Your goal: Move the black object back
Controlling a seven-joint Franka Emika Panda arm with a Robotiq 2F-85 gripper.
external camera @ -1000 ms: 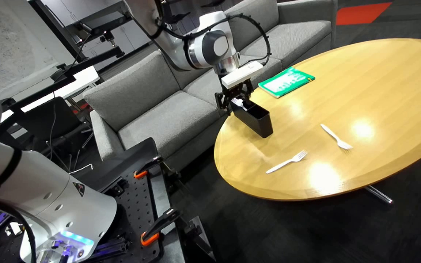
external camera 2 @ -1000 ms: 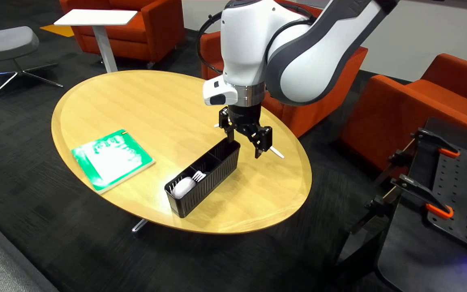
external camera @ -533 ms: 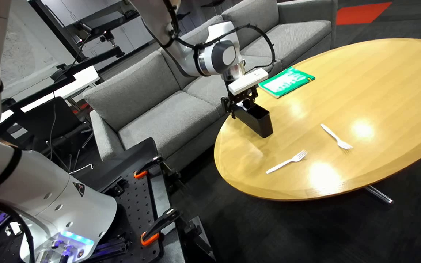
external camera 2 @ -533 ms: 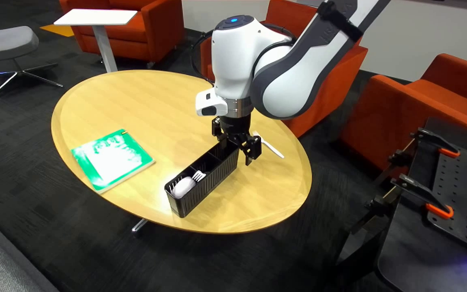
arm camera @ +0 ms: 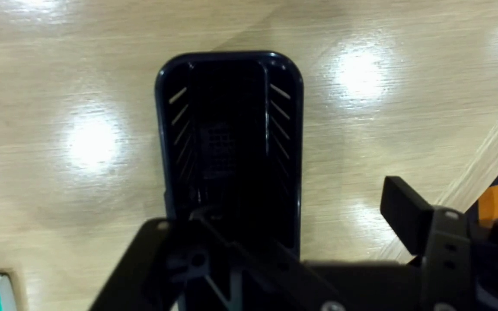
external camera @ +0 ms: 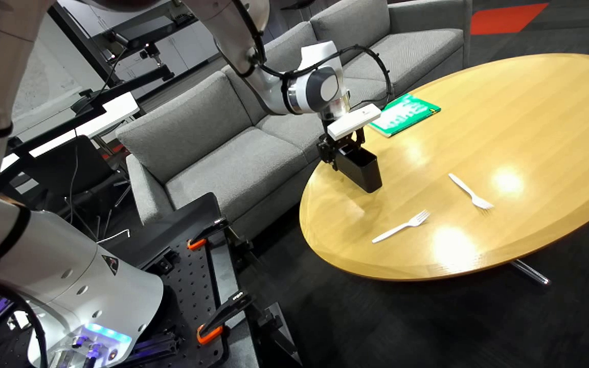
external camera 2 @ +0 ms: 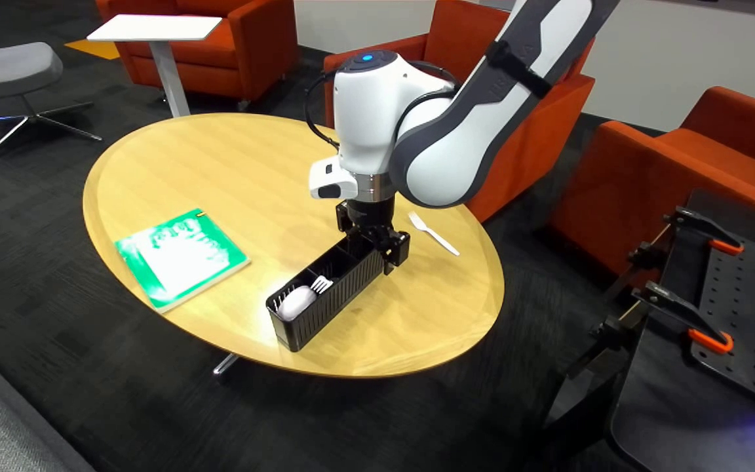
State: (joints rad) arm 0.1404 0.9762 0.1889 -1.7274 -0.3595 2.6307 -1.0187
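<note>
Cutlery caddy (external camera 2: pixel 337 298) is set near tbl edge (external camera 2: pixel 377 369), inboard end topped by gripper (external camera 2: pixel 368 249), jaws apart, prob. so walls get pinched clear of spoon (external camera 2: pixel 297 303) & fork (external camera 2: pixel 322 284).

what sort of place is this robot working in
Most likely a lounge or break area, perhaps in an office: it has a gray sofa, orange armchairs and an oval wooden table.

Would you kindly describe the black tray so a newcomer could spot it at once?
Find the oval wooden table, then the green book near its edge. Beside the book stands a long, narrow black tray. Unlike the flat book and the loose white forks, it is open-topped and divided, with white cutlery inside.
</note>
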